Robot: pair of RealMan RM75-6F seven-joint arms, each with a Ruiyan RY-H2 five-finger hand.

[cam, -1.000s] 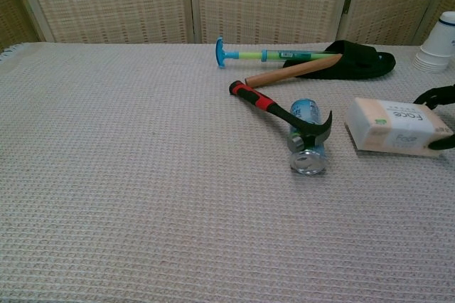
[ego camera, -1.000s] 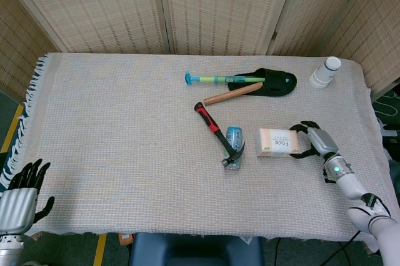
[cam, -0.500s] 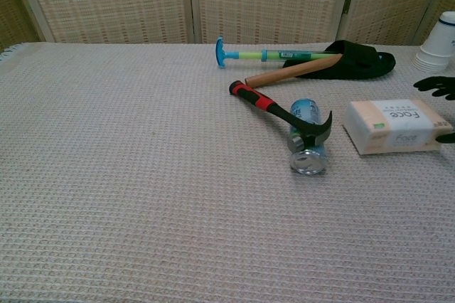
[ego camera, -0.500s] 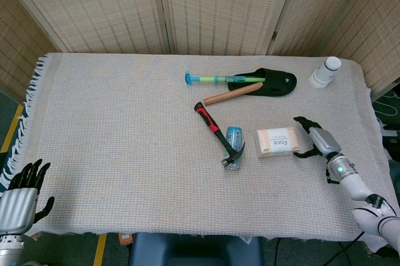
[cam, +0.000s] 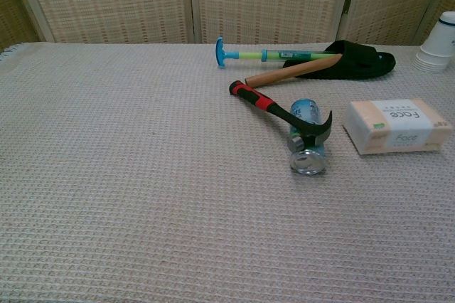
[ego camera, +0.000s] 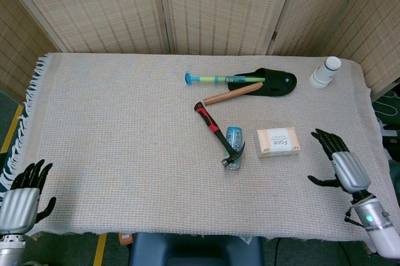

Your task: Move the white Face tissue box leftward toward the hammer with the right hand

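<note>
i'm seeing the face tissue box (cam: 397,126) lying just right of the hammer (cam: 284,114), whose head is resting on a can (cam: 307,145).

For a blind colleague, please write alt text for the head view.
The white Face tissue box lies right of the hammer, released. The right hand, open, sits apart from it, with the left hand at the table's near left corner.

Matt woven cloth (ego camera: 125,122) is covering the table; a shiny metal can (cam: 307,148) is gleaming under the hammer's head.
</note>
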